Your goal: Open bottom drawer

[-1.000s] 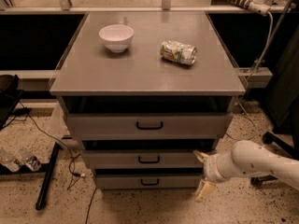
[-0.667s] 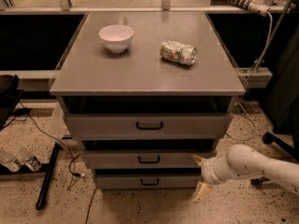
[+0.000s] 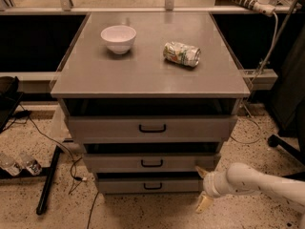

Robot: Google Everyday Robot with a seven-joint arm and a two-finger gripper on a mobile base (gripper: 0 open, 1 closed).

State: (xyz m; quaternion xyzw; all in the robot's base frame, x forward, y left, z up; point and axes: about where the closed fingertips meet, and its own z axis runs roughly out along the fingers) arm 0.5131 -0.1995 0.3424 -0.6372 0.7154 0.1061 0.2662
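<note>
The bottom drawer (image 3: 148, 185) is the lowest and narrowest of three grey fronts in the cabinet, with a small black bar handle (image 3: 153, 186). A thin dark gap shows above its front. My gripper (image 3: 203, 187) reaches in from the right on a white arm and sits at the right end of the bottom drawer's front. Its two cream fingers (image 3: 204, 203) are spread apart, one up near the middle drawer's corner, one down toward the floor. It holds nothing.
The middle drawer (image 3: 151, 162) and top drawer (image 3: 151, 128) stand above, each with a black handle. A white bowl (image 3: 118, 38) and a crushed can (image 3: 181, 54) rest on the cabinet top (image 3: 95, 75). Cables, bottles (image 3: 19, 163) and a black bar (image 3: 47, 180) lie on the floor at left.
The gripper and arm have shifted slightly left, closer to the right end of the bottom drawer's front. The drawers have not moved.
</note>
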